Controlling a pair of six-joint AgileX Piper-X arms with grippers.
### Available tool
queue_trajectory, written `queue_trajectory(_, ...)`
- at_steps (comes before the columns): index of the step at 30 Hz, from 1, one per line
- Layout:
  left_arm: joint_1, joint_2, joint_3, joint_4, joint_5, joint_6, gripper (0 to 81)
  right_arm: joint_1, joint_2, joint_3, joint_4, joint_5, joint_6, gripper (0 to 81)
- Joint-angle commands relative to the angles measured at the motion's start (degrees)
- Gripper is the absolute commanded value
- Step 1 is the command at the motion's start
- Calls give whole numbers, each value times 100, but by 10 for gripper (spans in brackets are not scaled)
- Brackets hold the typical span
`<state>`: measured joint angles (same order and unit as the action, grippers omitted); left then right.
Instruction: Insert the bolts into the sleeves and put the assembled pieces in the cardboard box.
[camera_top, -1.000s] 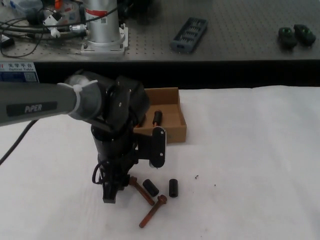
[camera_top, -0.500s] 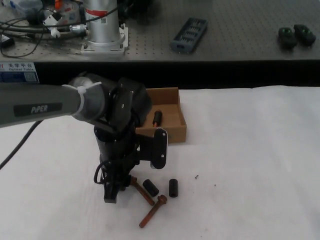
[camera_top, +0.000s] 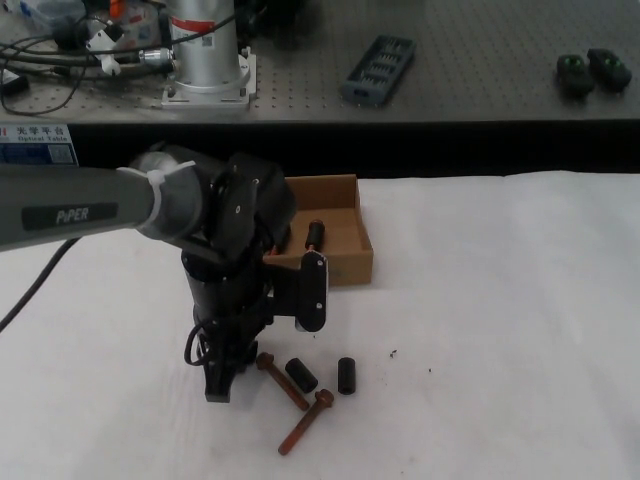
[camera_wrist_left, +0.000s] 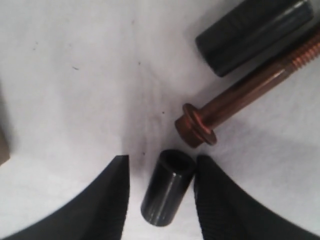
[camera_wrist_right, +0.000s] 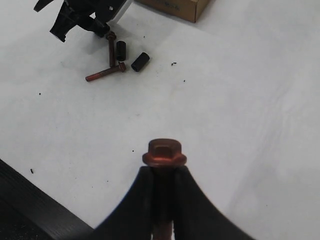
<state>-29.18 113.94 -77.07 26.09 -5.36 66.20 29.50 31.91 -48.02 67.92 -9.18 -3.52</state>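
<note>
In the left wrist view my left gripper (camera_wrist_left: 162, 162) stands open low over the white cloth, with a short black sleeve (camera_wrist_left: 167, 192) lying between its fingers; one finger (camera_wrist_left: 220, 200) is against it and the other stands a little apart. A copper bolt (camera_wrist_left: 240, 97) and a second black sleeve (camera_wrist_left: 255, 35) lie just beyond. From the high view the left gripper (camera_top: 222, 385) points down beside two bolts (camera_top: 282, 380) (camera_top: 305, 422) and two sleeves (camera_top: 301, 375) (camera_top: 346, 375). My right gripper (camera_wrist_right: 163, 172) is shut on a bolt (camera_wrist_right: 164, 152), held well above the cloth.
The cardboard box (camera_top: 352, 262) stands behind the left arm, with two assembled pieces (camera_top: 315, 235) inside. The right wrist view looks down on the loose bolts (camera_wrist_right: 102, 74), the sleeves (camera_wrist_right: 140, 61) and the box (camera_wrist_right: 175, 7). The cloth's dark front edge (camera_wrist_right: 30, 200) is near.
The left arm swayed slightly right and then back left above the loose parts; the head of the nearer bolt now shows more beside its gripper.
</note>
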Motion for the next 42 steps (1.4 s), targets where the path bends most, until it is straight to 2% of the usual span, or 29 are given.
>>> queue_trajectory(1, 90, 189, 45, -45, -284, -43, 237, -36, -44, -2, -8, -41, -3, 37)
queue_trajectory(12, 96, 160, 45, -186, -432, -406, 221, -36, -44, -2, -37, -41, -3, 37)
queue_trajectory(17, 96, -134, 45, -621, -362, -1637, 221, -36, -59, -2, -477, -41, -3, 37)
queue_trajectory(28, 102, -1435, 45, -750, 1366, -4321, 221, -36, -501, -2, -1584, -41, 388, 37)
queue_trajectory(31, 102, -1720, 45, -816, 1356, -3951, 221, -36, -582, -2, -1552, -41, 391, 37)
queue_trajectory(34, 148, -1789, 45, -821, 1209, -2708, 221, -36, -601, -2, -1522, -41, 391, 37)
queue_trajectory(37, 191, -1609, -8, -818, 423, -1881, 221, -36, -601, -2, -1492, -41, 447, 37)
queue_trajectory(42, 355, -1002, -581, -379, -57, -2184, 221, -36, -601, -2, -1309, -41, 642, 37)
